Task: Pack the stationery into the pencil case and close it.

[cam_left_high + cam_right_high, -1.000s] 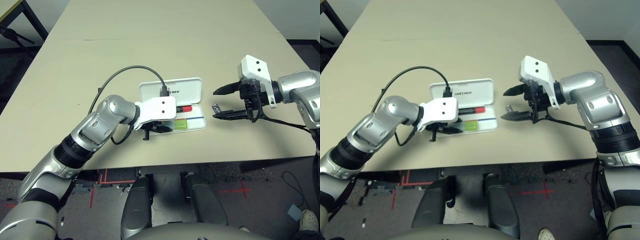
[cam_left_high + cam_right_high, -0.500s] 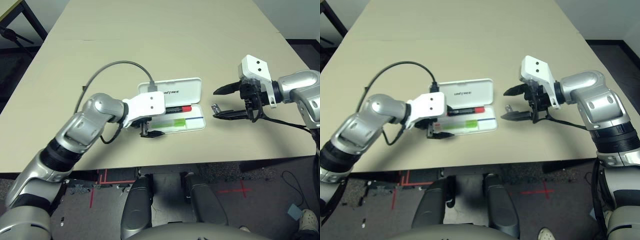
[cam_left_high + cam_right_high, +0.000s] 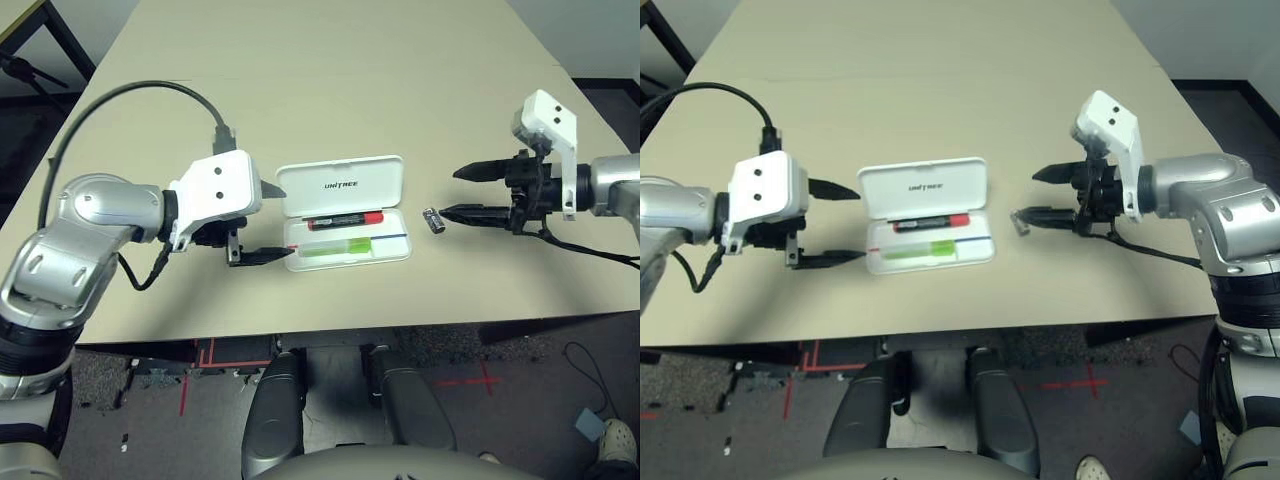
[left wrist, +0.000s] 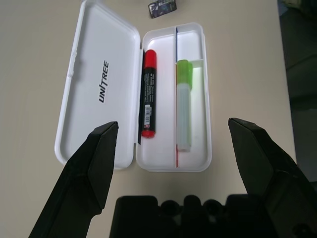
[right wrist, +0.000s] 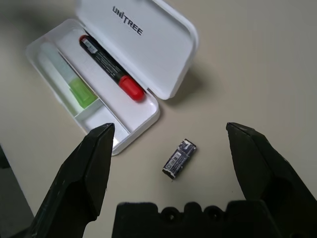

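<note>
Pencil case (image 3: 345,212) lay open between both grippers, white, lid flat, "UNITREE" printed dark. Inside: red marker (image 3: 345,219) and green-ended white stick (image 3: 338,249). Small grey-silver piece (image 3: 433,219) on table (image 3: 300,80), just off right gripper (image 3: 468,192) tips. Left gripper (image 3: 268,221) and right both spread wide, empty.

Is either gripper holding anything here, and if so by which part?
Nothing is held. The left gripper and right gripper are both open and empty; the small dark piece lies on the table beside the case.
</note>
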You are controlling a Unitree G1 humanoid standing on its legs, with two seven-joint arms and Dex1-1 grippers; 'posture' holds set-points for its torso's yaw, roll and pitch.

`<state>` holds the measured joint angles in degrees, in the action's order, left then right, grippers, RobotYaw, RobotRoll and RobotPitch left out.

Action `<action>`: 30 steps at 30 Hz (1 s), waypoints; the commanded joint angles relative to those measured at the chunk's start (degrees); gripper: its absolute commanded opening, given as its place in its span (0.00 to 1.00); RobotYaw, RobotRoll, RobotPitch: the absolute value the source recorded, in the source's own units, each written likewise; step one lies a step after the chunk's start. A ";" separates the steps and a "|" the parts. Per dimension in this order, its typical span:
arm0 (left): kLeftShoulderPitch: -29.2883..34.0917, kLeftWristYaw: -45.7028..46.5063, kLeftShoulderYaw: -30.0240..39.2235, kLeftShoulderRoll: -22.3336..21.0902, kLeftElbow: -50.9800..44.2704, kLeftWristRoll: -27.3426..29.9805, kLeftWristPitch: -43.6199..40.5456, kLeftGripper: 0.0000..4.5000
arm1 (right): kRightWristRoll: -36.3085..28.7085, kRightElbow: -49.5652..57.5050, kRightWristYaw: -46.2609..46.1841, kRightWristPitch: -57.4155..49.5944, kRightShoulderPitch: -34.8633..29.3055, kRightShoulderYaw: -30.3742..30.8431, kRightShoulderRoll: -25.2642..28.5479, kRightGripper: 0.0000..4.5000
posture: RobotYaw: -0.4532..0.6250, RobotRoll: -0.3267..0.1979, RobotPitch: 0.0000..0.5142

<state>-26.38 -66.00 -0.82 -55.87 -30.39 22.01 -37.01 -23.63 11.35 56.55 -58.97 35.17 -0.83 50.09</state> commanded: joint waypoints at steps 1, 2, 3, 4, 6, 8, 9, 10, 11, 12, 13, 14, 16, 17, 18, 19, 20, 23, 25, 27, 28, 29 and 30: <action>0.46 -1.14 0.48 -1.24 -1.81 1.89 0.87 0.99 | -1.03 4.04 -6.96 -10.67 -0.23 -0.94 -1.53 1.00 | 0.39 0.62 0.43; 0.43 -1.35 0.35 -1.33 -1.87 2.19 1.32 0.99 | -1.04 4.78 -9.29 -13.72 0.15 -1.17 -2.79 1.00 | 0.38 0.62 0.43; 0.42 -1.59 0.25 -1.48 -1.88 2.47 1.66 0.99 | -0.85 5.61 -11.62 -16.64 0.43 -1.21 -4.22 1.00 | 0.38 0.62 0.43; 0.35 -1.84 0.13 -1.62 -1.83 2.69 1.98 0.99 | -0.67 6.25 -13.66 -19.01 0.65 -1.26 -5.58 1.00 | 0.38 0.62 0.43; 0.32 -2.55 0.07 -2.02 -1.58 2.91 2.93 0.99 | -0.09 7.25 -17.50 -22.39 0.85 -1.32 -8.44 1.00 | 0.37 0.62 0.43; 0.22 -3.29 0.06 -2.59 -1.23 3.00 3.88 0.99 | 0.30 7.75 -20.53 -24.42 0.85 -1.29 -10.81 1.00 | 0.37 0.62 0.43; 0.15 -3.87 0.21 -2.98 -1.03 3.14 4.45 0.99 | 0.73 7.79 -22.23 -25.06 0.73 -1.15 -12.15 1.00 | 0.37 0.62 0.43; 0.07 -4.49 0.45 -3.35 -0.84 3.38 4.97 0.99 | 1.29 7.67 -23.98 -25.59 0.61 -1.02 -13.48 1.00 | 0.37 0.62 0.43; -0.07 -5.00 0.78 -3.65 -0.67 3.74 5.27 0.99 | 1.85 7.51 -25.55 -25.75 0.42 -0.72 -14.58 1.00 | 0.37 0.62 0.43; -0.32 -5.26 1.08 -3.90 -0.49 4.09 5.28 0.99 | 2.61 7.05 -27.17 -25.44 0.20 -0.31 -15.57 1.00 | 0.38 0.62 0.42; -0.55 -5.35 1.24 -4.06 -0.33 4.29 5.37 0.99 | 3.37 6.39 -28.51 -24.76 0.02 0.17 -16.23 1.00 | 0.38 0.62 0.42; -0.64 -5.35 1.34 -4.20 -0.24 4.40 5.43 0.99 | 3.81 5.84 -29.43 -24.19 -0.14 0.54 -16.66 1.00 | 0.38 0.62 0.42; -0.37 -5.30 1.51 -4.49 -0.36 4.58 5.53 0.99 | 4.21 4.95 -30.68 -23.51 -0.28 0.84 -17.30 1.00 | 0.39 0.62 0.42; -0.01 -5.25 1.65 -4.64 -0.60 4.67 5.56 0.99 | 4.40 4.44 -31.10 -23.00 -0.33 1.10 -17.46 1.00 | 0.39 0.62 0.42; 0.29 -5.20 1.76 -4.75 -0.81 4.72 5.59 0.99 | 4.55 3.94 -31.42 -22.50 -0.35 1.34 -17.60 1.00 | 0.40 0.62 0.42; 0.46 -5.14 1.80 -4.84 -0.94 4.75 5.58 0.99 | 4.60 3.40 -31.69 -21.98 -0.34 1.56 -17.74 1.00 | 0.40 0.62 0.42; 0.57 -5.05 1.82 -4.90 -1.05 4.78 5.55 0.99 | 4.62 2.85 -32.00 -21.59 -0.31 1.75 -17.90 1.00 | 0.40 0.62 0.42; 0.69 -4.50 1.88 -4.93 -1.70 5.01 5.06 0.99 | 4.99 0.73 -32.78 -20.15 -0.34 2.67 -18.72 1.00 | 0.41 0.62 0.42; 0.92 -4.31 2.03 -5.11 -2.15 5.21 4.77 0.99 | 5.11 -0.59 -33.03 -19.38 -0.35 3.27 -19.43 1.00 | 0.41 0.62 0.42; 1.18 -4.17 2.17 -5.37 -2.45 5.38 4.60 0.99 | 5.25 -1.79 -33.17 -18.47 -0.52 3.96 -20.16 1.00 | 0.42 0.62 0.41; 1.26 -4.10 2.21 -5.46 -2.55 5.45 4.56 0.99 | 5.25 -2.32 -33.27 -18.30 -0.57 4.21 -20.53 1.00 | 0.42 0.62 0.41; 1.29 -4.05 2.23 -5.53 -2.59 5.50 4.55 0.99 | 5.21 -2.64 -33.34 -18.20 -0.59 4.36 -20.74 1.00 | 0.42 0.62 0.41; 1.30 -3.94 2.21 -5.57 -2.70 5.59 4.47 0.99 | 5.29 -2.97 -33.47 -17.95 -0.70 4.64 -20.97 1.00 | 0.42 0.62 0.41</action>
<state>-25.83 -70.02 1.16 -60.86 -31.25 26.91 -32.22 -18.82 9.70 23.36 -77.11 35.30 2.64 29.69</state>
